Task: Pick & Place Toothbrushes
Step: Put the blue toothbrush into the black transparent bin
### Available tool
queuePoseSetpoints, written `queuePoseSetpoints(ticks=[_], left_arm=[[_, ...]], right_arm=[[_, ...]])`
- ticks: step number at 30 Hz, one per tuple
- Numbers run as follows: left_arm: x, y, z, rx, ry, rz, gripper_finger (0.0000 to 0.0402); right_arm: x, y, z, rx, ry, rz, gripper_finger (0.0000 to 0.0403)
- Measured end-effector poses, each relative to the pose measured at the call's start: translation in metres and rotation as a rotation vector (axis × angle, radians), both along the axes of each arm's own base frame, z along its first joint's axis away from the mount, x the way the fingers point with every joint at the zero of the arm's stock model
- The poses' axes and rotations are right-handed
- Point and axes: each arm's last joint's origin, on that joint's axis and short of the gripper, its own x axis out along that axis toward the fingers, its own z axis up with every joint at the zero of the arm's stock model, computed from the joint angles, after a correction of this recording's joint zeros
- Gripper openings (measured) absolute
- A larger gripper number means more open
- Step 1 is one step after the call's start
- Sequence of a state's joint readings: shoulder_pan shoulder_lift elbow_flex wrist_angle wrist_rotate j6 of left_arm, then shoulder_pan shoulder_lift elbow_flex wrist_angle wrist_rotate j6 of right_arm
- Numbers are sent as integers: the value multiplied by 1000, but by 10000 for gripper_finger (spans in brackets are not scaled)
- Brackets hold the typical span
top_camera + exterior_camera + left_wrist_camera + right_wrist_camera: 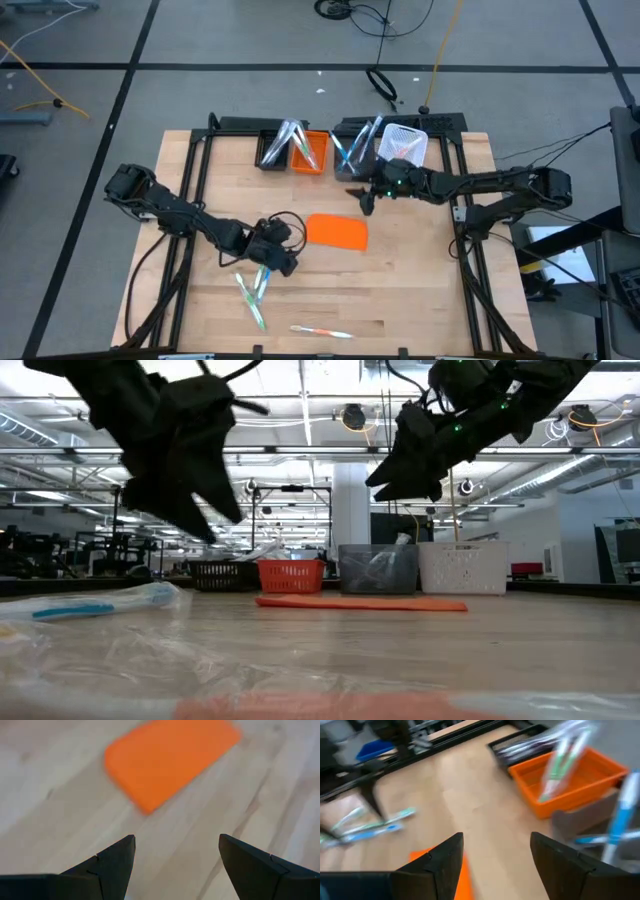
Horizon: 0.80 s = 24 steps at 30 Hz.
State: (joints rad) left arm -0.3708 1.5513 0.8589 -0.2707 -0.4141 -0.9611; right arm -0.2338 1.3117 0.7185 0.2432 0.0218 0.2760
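Several toothbrushes [252,290] lie loose on the wooden table near its front edge, with one more [320,331] closer to the edge. One in a clear wrapper [90,605] shows close in the low view. Others stand in the bins at the back, some in the orange bin [560,765]. My left gripper [176,837] is open above the table, just left of the flat orange sheet [336,231] and above the loose toothbrushes; nothing is between its fingers. My right gripper [496,835] is open and empty in the air in front of the grey bin [355,150].
A black bin [275,150], the orange bin [310,152], the grey bin and a white bin [403,145] stand in a row along the far edge. The orange sheet lies flat mid-table. Black frame rails [190,190] run along both sides of the table.
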Motion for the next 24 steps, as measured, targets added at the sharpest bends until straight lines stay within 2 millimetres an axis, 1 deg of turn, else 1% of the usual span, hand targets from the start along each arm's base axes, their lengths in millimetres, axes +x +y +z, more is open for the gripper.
queuePoseSetpoints(ticks=[5,12,18,22,24], left_arm=[[-11,-2,-6,-36,92,73,285],[-17,-6,-9,-115,157,84,285],[-25,-10,-12,-126,214,98,285],[-25,-15,-21,-128,259,89,285],[-22,-17,-29,-148,284,85,285]], right_arm=[[5,26,0,-1,-4,96,222],[9,53,4,-12,-47,186,222],[9,65,5,-42,-48,175,222],[10,68,6,-46,-63,187,222],[10,70,8,-48,-80,190,222]])
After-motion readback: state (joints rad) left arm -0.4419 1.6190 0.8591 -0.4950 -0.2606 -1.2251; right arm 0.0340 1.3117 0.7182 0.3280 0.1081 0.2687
